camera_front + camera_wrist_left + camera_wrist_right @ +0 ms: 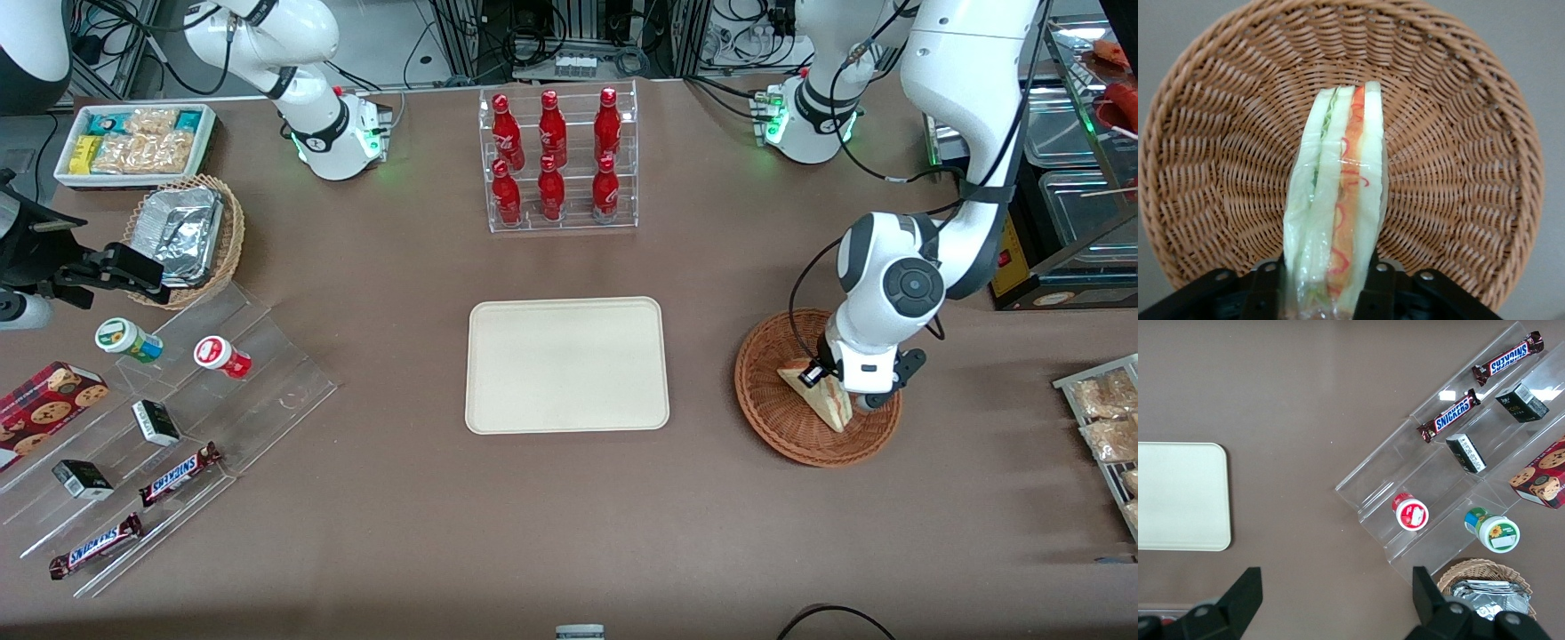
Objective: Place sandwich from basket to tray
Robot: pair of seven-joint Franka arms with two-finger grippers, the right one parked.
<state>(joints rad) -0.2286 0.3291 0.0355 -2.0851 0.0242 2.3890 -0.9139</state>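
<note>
The sandwich [822, 402], a plastic-wrapped white-bread wedge with orange-red and green filling, stands on edge in the round reddish-brown wicker basket [772, 425] toward the working arm's end of the table. My left gripper [840, 391] is lowered into the basket and shut on the sandwich. In the left wrist view the sandwich [1338, 193] runs out from between the two black fingers [1378, 288], which press its wrap on both sides, with the basket's weave [1458, 140] under it. The cream-white tray [566, 364] lies bare at the table's middle, beside the basket.
A clear rack of red bottles [557, 160] stands farther from the front camera than the tray. Clear stepped shelves with candy bars and cups [160, 418], a tan basket of foil containers [182, 236] and a white snack bin [133, 142] sit toward the parked arm's end. Packets lie on a rack [1107, 413] at the working arm's end.
</note>
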